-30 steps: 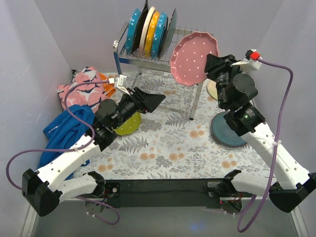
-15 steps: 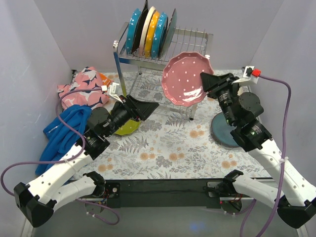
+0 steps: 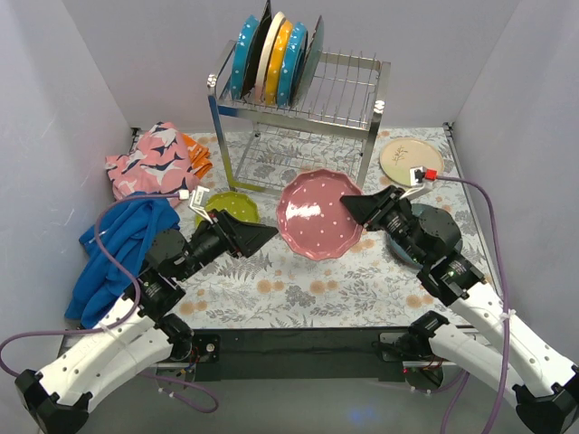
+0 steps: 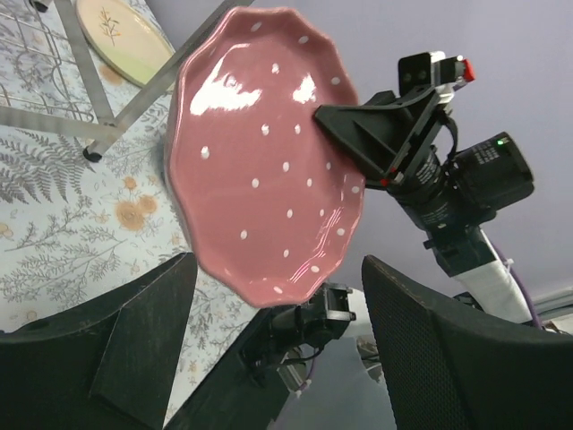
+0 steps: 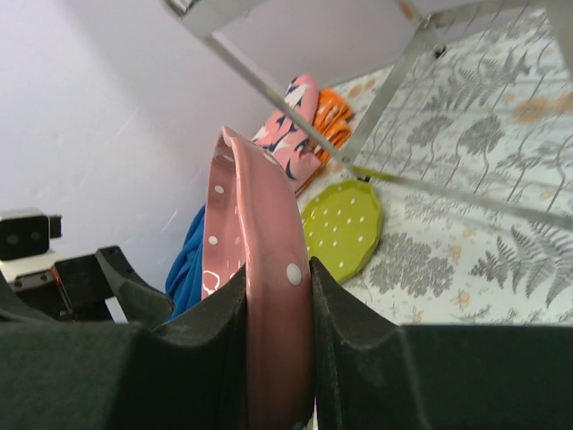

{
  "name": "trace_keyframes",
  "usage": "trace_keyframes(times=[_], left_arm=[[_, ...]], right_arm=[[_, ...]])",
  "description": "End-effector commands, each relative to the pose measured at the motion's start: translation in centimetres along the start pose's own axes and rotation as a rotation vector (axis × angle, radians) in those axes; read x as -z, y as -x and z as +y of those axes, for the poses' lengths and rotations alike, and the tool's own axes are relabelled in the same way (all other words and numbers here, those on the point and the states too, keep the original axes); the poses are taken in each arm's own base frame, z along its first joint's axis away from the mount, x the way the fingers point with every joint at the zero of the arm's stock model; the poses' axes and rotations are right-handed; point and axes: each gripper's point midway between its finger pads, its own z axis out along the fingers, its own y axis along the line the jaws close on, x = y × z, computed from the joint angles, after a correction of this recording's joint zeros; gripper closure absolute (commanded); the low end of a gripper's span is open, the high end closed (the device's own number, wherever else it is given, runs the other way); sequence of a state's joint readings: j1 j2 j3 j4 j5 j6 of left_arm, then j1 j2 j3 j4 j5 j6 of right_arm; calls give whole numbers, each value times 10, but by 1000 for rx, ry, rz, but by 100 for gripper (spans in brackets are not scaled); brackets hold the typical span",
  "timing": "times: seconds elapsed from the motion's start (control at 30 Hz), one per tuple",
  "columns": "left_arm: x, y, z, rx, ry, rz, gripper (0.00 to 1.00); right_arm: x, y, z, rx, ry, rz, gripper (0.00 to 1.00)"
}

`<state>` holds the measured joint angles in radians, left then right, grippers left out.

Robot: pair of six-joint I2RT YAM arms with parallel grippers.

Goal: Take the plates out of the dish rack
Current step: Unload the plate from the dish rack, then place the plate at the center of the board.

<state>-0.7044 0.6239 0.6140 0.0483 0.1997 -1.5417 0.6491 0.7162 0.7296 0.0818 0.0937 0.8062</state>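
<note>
My right gripper [image 3: 355, 209] is shut on the rim of a pink plate [image 3: 318, 213] with white dots and holds it tilted above the middle of the table; the plate fills the left wrist view [image 4: 260, 161] and shows edge-on between the fingers in the right wrist view [image 5: 269, 296]. My left gripper [image 3: 262, 235] is open and empty, just left of the pink plate, jaws apart and not touching it. The chrome dish rack [image 3: 353, 90] stands at the back with several plates [image 3: 271, 59] upright in its left slots.
A lime green dotted plate [image 3: 224, 203] lies in front of the rack's left leg. A cream plate [image 3: 410, 158] lies at the back right and a dark blue-grey plate [image 3: 409, 258] is under my right arm. Blue [image 3: 113, 249] and pink cloths [image 3: 149, 163] lie at the left.
My right gripper has carried the pink plate down and forward from the rack's right end to the middle of the table. My left gripper has drawn back and lowered, staying open.
</note>
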Motion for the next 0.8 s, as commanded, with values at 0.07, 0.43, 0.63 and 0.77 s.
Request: trace_keyframes(times=[0.07, 0.43, 0.63, 0.77], left_arm=[[11, -36, 28, 59, 79, 117, 27], [31, -69, 48, 26, 71, 201, 26], [27, -65, 34, 33, 26, 211, 26], [20, -55, 24, 24, 10, 195, 26]], right_arm=[[27, 20, 52, -67, 284, -94, 99], [43, -13, 25, -41, 254, -29, 99], [39, -23, 28, -28, 274, 30, 99], [35, -31, 34, -47, 314, 73, 99]])
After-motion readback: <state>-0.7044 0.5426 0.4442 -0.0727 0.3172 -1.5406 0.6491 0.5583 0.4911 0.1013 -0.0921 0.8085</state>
